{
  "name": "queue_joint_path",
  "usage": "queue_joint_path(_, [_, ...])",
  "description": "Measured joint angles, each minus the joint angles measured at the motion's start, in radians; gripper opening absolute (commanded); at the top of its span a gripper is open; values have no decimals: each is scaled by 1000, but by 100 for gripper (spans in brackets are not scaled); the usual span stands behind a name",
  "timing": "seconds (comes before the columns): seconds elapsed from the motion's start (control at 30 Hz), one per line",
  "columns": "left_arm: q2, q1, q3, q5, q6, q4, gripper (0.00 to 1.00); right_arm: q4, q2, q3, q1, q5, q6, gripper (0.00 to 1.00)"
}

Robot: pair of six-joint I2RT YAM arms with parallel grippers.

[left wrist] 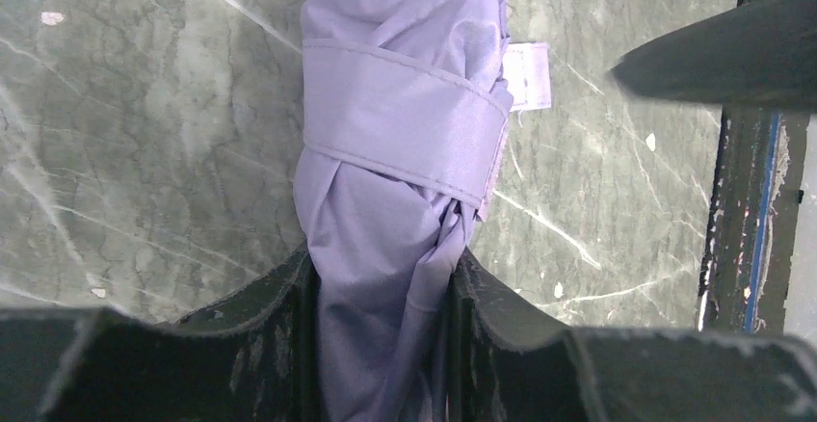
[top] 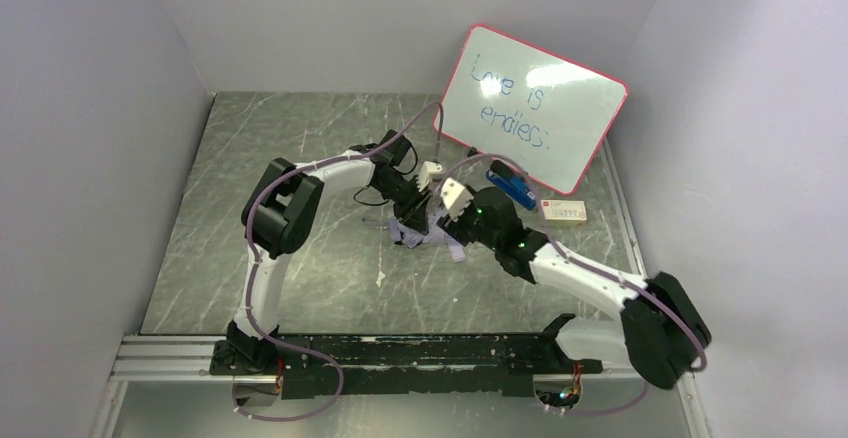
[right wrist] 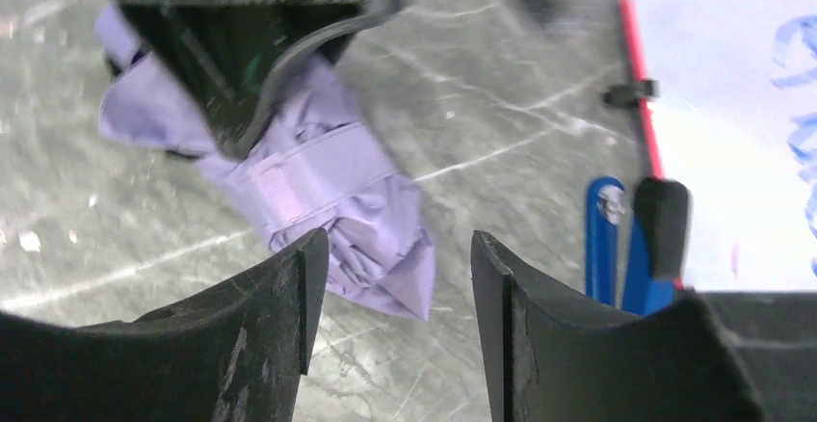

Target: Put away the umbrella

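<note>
The umbrella (left wrist: 395,133) is folded into a pale lavender bundle with its strap (left wrist: 414,118) wrapped round it, lying on the grey marbled table at mid-table (top: 430,236). My left gripper (left wrist: 382,287) is shut on the fabric bundle below the strap, a finger pressing each side. My right gripper (right wrist: 398,268) is open, with the umbrella's folded end in view between its fingers. The umbrella's folded end (right wrist: 366,249) lies just beyond the right gripper's fingertips. In the top view both grippers meet over the umbrella, the left (top: 408,220) and the right (top: 447,220). Shaft and handle are hidden.
A red-framed whiteboard (top: 535,108) with blue writing leans at the back right. Below it lie a blue object (top: 512,188) and a small white box (top: 565,212). Grey walls close in on the left, back and right. The arms' base rail (top: 400,353) runs along the near edge.
</note>
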Motion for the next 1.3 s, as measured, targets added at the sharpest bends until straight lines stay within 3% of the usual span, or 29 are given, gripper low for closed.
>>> queue_joint_path(0.17, [0, 0, 0, -4, -17, 4, 5, 6, -170, -6, 0, 180, 382, 60])
queue_joint_path(0.37, [0, -2, -1, -10, -32, 8, 5, -184, -306, -1, -2, 334, 1001, 54])
queue_joint_path(0.5, [0, -2, -2, -14, -42, 12, 5, -241, -443, -150, -3, 338, 1303, 48])
queue_joint_path(0.6, [-2, -3, -6, -17, -47, 17, 5, -281, -505, -258, -4, 330, 1466, 56])
queue_joint_path(0.8, [-5, -5, -8, -23, -51, 20, 5, -315, -519, -335, -4, 293, 1663, 57])
queue_joint_path(1.07, [-9, -8, -14, -34, -77, 33, 5, -293, -403, -335, -4, 254, 1829, 58])
queue_joint_path(1.3, [-12, -11, -18, -45, -93, 40, 5, -170, -266, -332, -20, 249, 1871, 56])
